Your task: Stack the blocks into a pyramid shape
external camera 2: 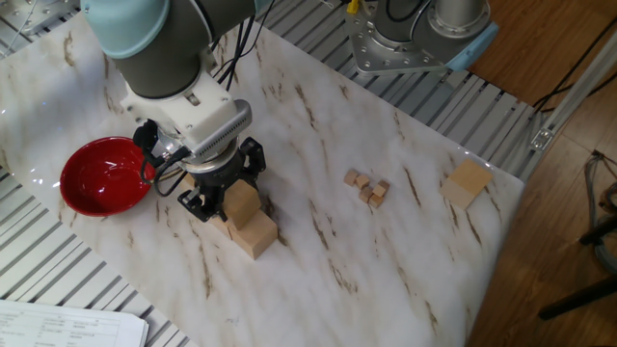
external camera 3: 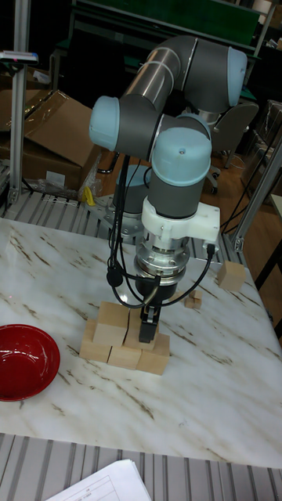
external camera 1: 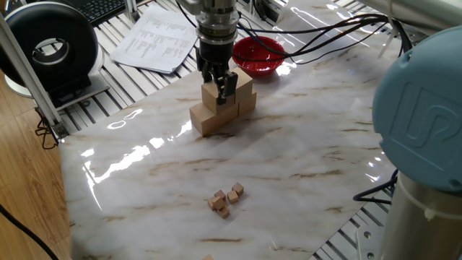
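Note:
The blocks form a stepped stack beside the red bowl, with a row of three at the bottom and two on top of it. My gripper hangs over the nearer upper block, closed, with a finger on either side of its top. The other fixed view shows the same gripper over the stack. The tall fixed view has the dark fingers in front of the stack. One more large block lies alone near the table's far corner.
A red bowl stands right behind the stack. Several tiny wooden cubes lie in a cluster mid-table. Papers and a black fan sit off the table's edge. Cables trail across the back.

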You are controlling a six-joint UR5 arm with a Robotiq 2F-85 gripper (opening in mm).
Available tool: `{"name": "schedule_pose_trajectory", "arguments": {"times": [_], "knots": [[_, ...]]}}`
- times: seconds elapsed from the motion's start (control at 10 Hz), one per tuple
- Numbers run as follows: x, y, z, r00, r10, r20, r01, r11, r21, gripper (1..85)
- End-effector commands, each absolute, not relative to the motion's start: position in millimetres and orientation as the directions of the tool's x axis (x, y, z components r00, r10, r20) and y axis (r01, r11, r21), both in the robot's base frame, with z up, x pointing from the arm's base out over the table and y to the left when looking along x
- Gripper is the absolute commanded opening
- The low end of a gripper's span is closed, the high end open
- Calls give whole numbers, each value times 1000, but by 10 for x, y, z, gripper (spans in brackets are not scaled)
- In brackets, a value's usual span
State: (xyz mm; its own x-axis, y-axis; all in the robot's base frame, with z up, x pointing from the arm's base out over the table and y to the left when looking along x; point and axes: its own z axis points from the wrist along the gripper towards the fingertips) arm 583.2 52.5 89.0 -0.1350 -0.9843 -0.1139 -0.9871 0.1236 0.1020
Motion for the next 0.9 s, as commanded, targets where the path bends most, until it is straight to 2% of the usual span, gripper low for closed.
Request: {"name": "schedule_pose_trajectory", "arguments": {"times": [0.0,0.8], "knots": [[5832,565,902,-142,-981,-129,-986,129,107,33],[5864,603,904,-138,-979,-148,-988,125,96,190]]}}
